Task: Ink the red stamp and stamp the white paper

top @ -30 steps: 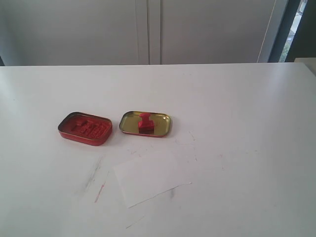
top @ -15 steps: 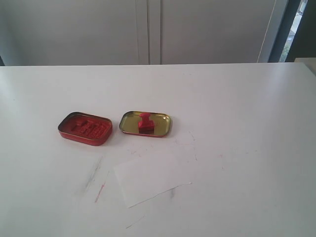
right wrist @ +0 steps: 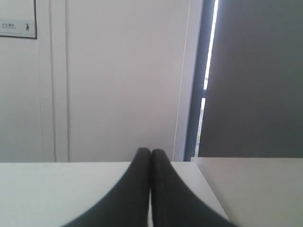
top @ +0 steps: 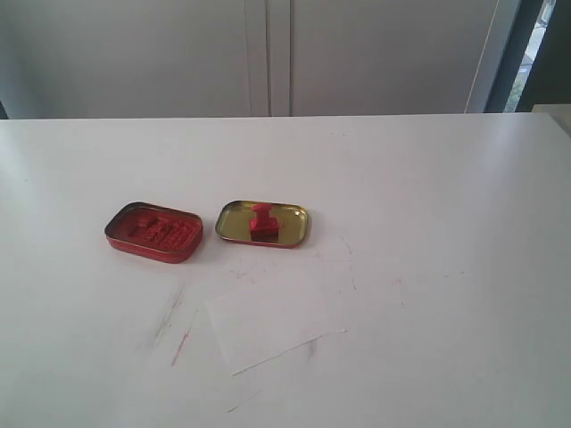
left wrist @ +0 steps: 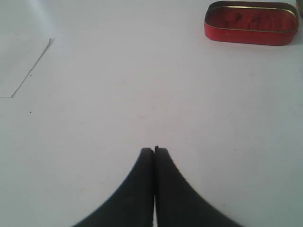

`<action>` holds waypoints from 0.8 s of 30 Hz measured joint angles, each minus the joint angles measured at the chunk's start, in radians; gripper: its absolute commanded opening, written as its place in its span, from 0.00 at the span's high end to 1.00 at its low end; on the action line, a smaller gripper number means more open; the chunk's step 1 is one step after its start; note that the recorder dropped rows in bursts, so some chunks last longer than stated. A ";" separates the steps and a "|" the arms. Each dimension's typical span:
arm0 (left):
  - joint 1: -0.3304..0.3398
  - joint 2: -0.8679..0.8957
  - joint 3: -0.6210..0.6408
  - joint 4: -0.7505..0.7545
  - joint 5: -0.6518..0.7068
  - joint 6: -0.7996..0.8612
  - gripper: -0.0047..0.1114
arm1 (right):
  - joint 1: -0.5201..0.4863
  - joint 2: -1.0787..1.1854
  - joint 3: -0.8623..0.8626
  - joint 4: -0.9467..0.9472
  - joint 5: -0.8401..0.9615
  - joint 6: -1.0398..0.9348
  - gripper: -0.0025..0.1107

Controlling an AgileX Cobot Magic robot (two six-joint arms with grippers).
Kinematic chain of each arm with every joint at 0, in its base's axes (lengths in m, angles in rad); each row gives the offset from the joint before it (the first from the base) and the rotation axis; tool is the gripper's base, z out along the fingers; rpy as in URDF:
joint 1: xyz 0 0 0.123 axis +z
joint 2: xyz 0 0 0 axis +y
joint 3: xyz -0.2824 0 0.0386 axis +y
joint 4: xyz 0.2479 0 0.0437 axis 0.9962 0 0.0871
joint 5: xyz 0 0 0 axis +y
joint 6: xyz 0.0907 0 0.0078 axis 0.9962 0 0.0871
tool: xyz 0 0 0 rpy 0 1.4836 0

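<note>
Left gripper: fingers pressed flat together, nothing between them, sitting low over bare table. Ahead of it and off to one side, a corner of the white paper lies flat on the surface, clear of the fingertips. Farther ahead on the other side, well apart from the tips, is the red-filled tin, open, with the ink surface showing. Right gripper: fingers also closed against each other, gripping nothing, pointing across the table toward the far edge. Past that edge is a pale wall with a small sign and a dark window strip. Exterior view: the red stamp stands upright, knob up, inside the gold-lined lid. The lid sits just beside the red-filled tin, not touching it. The paper lies skewed on the near side of the lid, apart from both tins, so the stamp is off the paper and held by neither gripper. There are faint scuff marks on the table beside the paper's edge. Neither arm shows in the exterior view, so I can't tell how far the stamp is from either tool.
</note>
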State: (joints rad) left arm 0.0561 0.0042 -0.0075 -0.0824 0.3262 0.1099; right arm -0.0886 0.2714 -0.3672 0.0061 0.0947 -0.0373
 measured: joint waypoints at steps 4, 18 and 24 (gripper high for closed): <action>0.000 0.000 0.000 0.000 0.000 0.000 0.96 | 0.000 0.116 -0.078 0.000 0.053 0.000 0.98; 0.000 0.000 0.000 0.000 0.000 0.000 0.96 | 0.000 0.681 -0.439 0.000 0.330 0.000 0.98; 0.000 0.000 0.000 0.000 0.000 0.000 0.96 | 0.000 0.899 -0.609 0.000 0.490 0.000 0.98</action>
State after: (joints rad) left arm 0.0561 0.0042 -0.0075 -0.0824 0.3262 0.1099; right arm -0.0886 1.1703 -0.9758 0.0061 0.5849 -0.0373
